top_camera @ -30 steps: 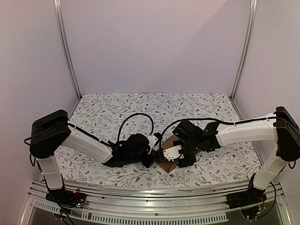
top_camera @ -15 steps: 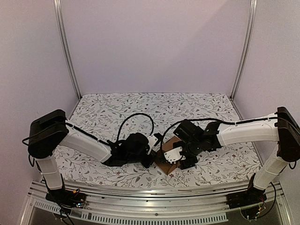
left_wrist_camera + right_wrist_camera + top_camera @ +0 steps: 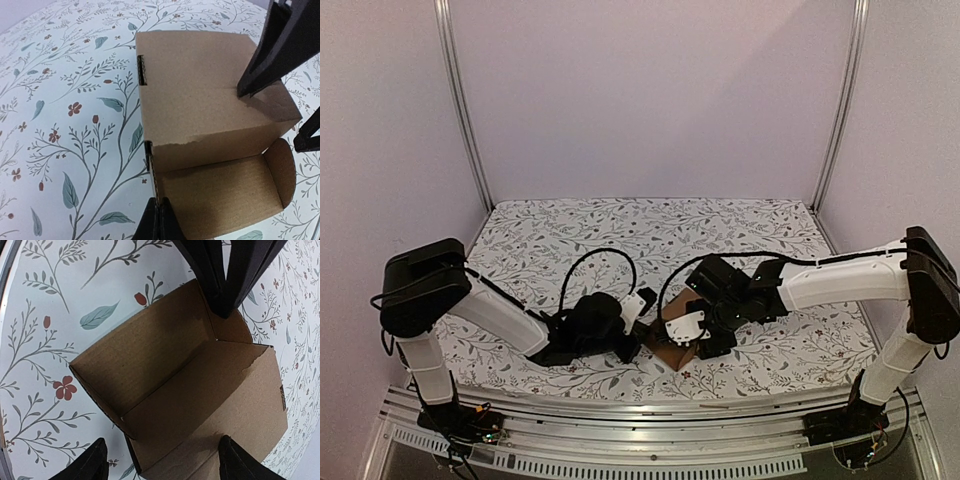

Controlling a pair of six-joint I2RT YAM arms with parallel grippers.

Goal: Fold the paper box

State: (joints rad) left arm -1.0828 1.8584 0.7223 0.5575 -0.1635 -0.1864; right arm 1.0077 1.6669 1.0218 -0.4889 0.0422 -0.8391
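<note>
The paper box [image 3: 677, 354] sits low centre in the top view, with its open side turned toward the left gripper [image 3: 159, 216]. That one's fingers are pinched together on the box's lower-left wall edge. The right gripper [image 3: 162, 442] hangs spread wide over the box, not squeezing it. Both are close, but only the left has hold of it.

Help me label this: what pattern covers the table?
Table: leafy sprigs, small red flowers on white; clearest from left wrist.

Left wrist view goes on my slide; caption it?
Shut left gripper at the open end of the box; open right gripper at its side.
</note>
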